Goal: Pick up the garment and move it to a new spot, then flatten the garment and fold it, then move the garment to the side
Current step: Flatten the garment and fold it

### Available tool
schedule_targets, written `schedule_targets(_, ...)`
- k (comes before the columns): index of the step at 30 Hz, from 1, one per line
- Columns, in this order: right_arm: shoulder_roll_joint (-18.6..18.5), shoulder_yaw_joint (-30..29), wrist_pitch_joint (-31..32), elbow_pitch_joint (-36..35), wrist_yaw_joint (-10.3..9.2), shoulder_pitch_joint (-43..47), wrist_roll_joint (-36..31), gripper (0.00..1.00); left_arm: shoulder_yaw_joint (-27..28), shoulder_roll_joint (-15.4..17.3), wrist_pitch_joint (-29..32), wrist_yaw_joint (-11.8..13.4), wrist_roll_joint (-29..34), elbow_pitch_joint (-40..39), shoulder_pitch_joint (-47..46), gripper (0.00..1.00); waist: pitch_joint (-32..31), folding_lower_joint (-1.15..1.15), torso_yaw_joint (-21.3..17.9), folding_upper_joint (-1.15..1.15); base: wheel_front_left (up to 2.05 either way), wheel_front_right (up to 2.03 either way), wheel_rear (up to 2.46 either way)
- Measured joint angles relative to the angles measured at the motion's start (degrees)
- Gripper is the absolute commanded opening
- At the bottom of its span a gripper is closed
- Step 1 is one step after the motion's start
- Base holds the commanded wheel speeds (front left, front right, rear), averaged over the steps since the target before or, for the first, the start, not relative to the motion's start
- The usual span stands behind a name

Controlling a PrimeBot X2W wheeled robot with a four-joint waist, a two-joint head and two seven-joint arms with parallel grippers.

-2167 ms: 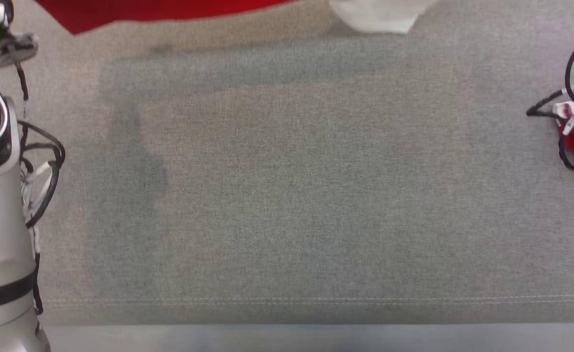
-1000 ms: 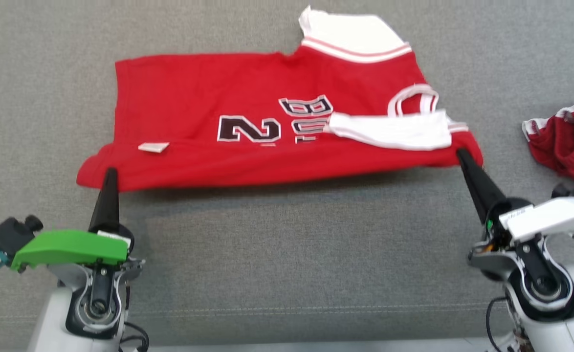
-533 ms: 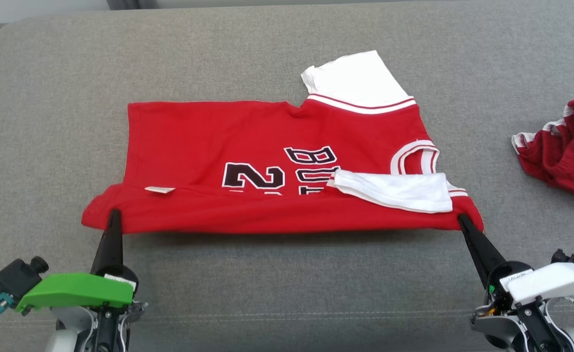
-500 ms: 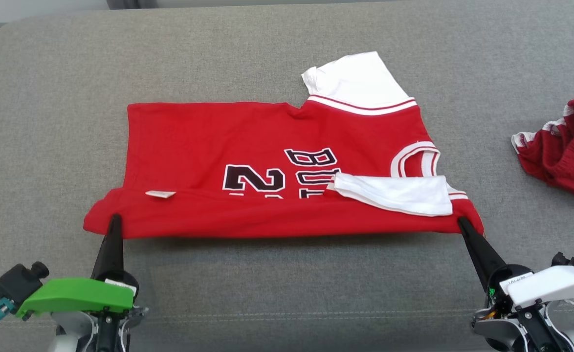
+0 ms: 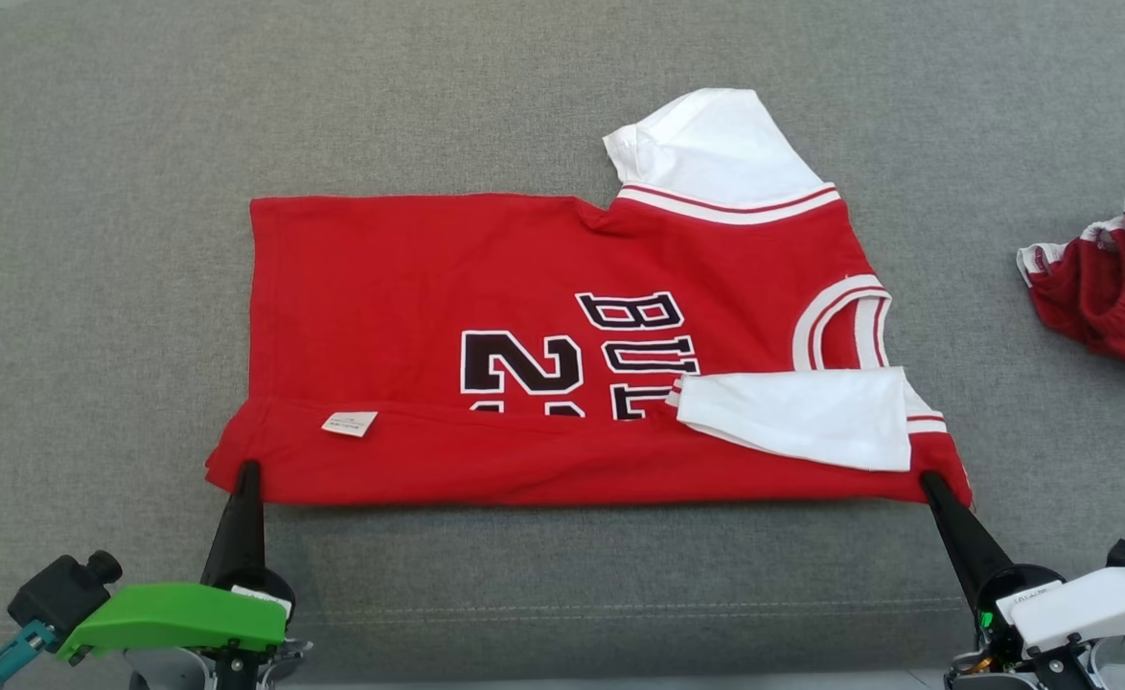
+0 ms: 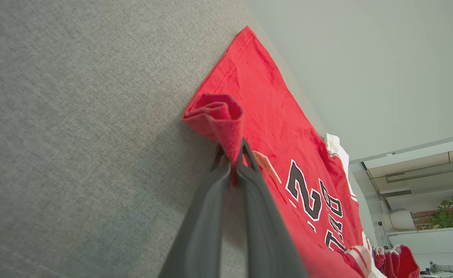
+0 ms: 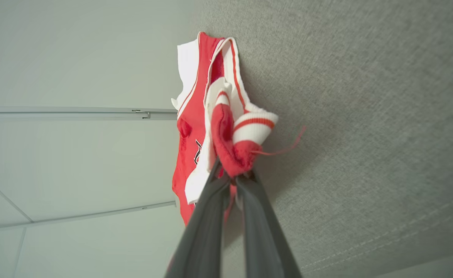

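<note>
Nearest me, a stitched seam ran across the front of the grey fabric cushion. Just beyond it my left gripper was clamped on the near left corner of the red jersey, its two dark fingers pinched together over a bunched fold of hem. My right gripper was likewise closed on the near right corner, at the striped trim, where a loose red thread trailed off. The jersey lay flat on the cushion between them, its near edge folded over onto itself. A small care tag and one white sleeve lay on that fold. The other white sleeve stuck out at the far side. Well apart to the right sat a crumpled red garment. Beyond the cushion, my left wrist view showed a pale wall and a leafy plant.
</note>
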Motion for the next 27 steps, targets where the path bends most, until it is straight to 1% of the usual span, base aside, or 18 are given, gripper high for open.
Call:
schedule_targets(7, -0.3, -0.21, -0.18, -0.1, -0.22, 0.97, -0.26, 0.0, -0.03, -0.51, -0.58, 0.25, 0.14, -1.44, 0.42, 0.05, 0.43, 0.0, 0.09, 0.0, 0.0, 0.0, 0.0)
schedule_targets(11, -0.69, -0.8, -0.66, -0.22, -0.22, 1.71, -0.71, 0.0, -0.13, -0.74, -1.07, 0.47, 0.21, -1.54, 2.45, 0.05, 0.63, 0.0, 0.14, 0.0, 0.0, 0.0, 0.0)
schedule_targets(18, -1.26, -1.56, -0.73, -0.26, -0.23, 1.85, -0.77, 0.0, -1.52, -1.29, -1.08, 0.8, 0.19, -1.57, 4.16, 0.05, 0.82, 0.0, 0.53, 0.0, 0.0, 0.0, 0.0)
schedule_targets(20, -1.31, -1.69, -0.94, -0.25, -0.23, 2.2, -0.77, 0.0, -1.87, -1.33, -1.08, 0.94, 0.19, -1.48, 4.17, 0.04, 0.79, 0.0, 0.8, 0.0, 0.0, 0.0, 0.0)
schedule_targets(27, -1.45, 0.0, -0.89, 0.42, -0.3, 3.0, -1.47, 0.0, -1.75, -1.34, -1.26, 1.54, 0.2, -1.33, 5.14, 0.03, 0.47, 0.0, 1.3, 0.0, 0.0, 0.0, 0.0)
